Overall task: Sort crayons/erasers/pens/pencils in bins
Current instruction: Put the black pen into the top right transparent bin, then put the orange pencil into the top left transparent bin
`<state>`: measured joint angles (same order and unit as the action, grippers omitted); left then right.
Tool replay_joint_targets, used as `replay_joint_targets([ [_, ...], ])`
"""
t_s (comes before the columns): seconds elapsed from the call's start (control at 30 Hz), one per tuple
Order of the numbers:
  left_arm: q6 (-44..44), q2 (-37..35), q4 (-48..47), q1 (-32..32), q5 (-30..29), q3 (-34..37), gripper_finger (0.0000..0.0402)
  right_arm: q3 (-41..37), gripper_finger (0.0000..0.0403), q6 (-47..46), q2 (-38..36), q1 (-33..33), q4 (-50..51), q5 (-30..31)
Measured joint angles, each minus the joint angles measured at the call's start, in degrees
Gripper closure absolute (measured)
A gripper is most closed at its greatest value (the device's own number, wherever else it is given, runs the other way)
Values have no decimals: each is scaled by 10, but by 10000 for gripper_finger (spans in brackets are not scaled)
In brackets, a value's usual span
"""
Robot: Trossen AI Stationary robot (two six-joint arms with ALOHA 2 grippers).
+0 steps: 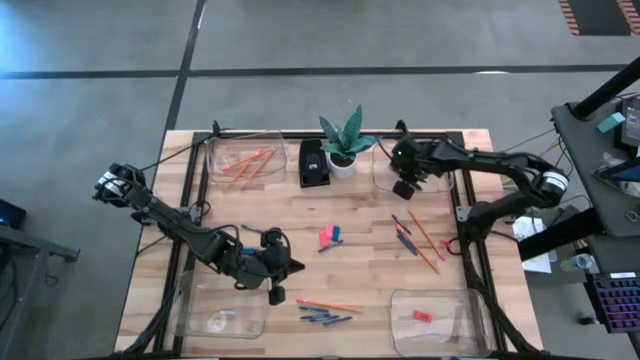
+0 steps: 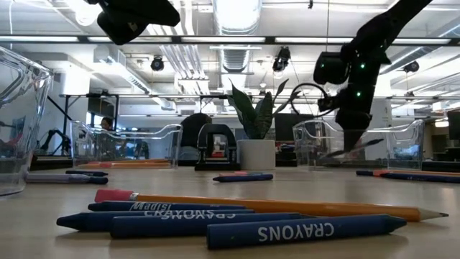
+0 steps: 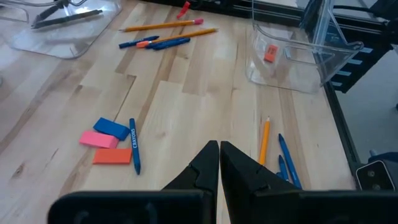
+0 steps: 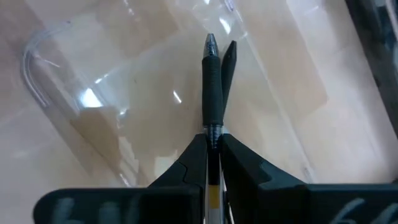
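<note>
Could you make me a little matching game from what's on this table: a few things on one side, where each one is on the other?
Things:
1. Black pen
2. Red eraser
3. Orange pencils
4. Blue crayons

Places:
a. loose on the table
b. held in the right gripper's fingers
c. in the bin beside the black box
d. in the bin at the table's near right corner

Pairs: 1-b, 2-d, 3-c, 4-a

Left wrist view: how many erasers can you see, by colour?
Blue eraser: 1
Pink eraser: 1
Orange-red erasers: 2, one loose, one in a bin
Total: 4
A small red piece by the far pencils is too small to tell.
The right gripper holds a pen over another bin; the left gripper hovers shut.
</note>
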<state>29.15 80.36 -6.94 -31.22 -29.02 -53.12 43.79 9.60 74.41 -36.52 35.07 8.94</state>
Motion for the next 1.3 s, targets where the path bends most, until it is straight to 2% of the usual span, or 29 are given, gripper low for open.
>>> replay_joint_targets([
  [0.37,0,0,0,0,0,1,400,2,374,5,45,0,-6,-8],
  [0.63,0,0,0,0,0,1,400,1,371,0,46,0,-34,-2],
  [1.13,1,0,0,0,1,1,400,1,313,-14,45,0,-41,1],
  [1.3,2,0,0,0,1,1,400,0,297,-21,20,0,-35,5],
])
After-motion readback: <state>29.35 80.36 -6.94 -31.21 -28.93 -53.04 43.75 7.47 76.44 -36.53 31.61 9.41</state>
